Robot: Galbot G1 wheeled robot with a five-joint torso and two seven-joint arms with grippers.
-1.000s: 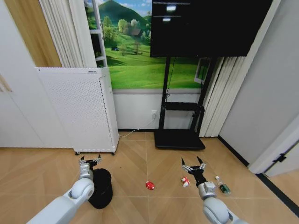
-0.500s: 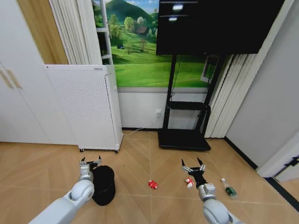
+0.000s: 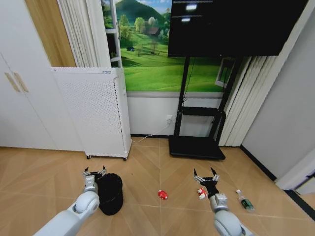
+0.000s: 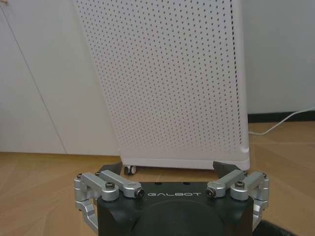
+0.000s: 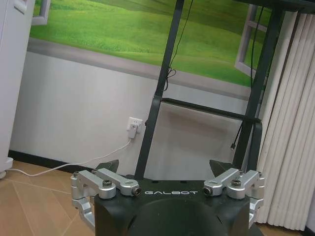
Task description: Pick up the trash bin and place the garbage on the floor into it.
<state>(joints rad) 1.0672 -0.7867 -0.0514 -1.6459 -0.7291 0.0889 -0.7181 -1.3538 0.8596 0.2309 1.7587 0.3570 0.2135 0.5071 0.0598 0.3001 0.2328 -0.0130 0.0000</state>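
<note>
Head view gives me the white perforated appliance point(image 3: 96, 112) against the wall on my left and the black TV stand point(image 3: 198, 128) to its right, with wood floor point(image 3: 147, 167) in front. From the left wrist camera the same appliance point(image 4: 167, 83) fills the background. Next in size, the trash bin point(image 3: 110, 193) stands upright on the floor just beside my left gripper point(image 3: 94, 172), which hangs at its left with fingers spread open and holding nothing. My right gripper point(image 3: 207, 175) is likewise open and empty, well above the floor further right. The clear bottle with green label point(image 3: 245, 201) lies on the floor to the right of that gripper. The red-and-white wrapper point(image 3: 201, 192) lies just by the right gripper, partly hidden behind it. The red wad point(image 3: 162, 194) sits between bin and wrapper.
</note>
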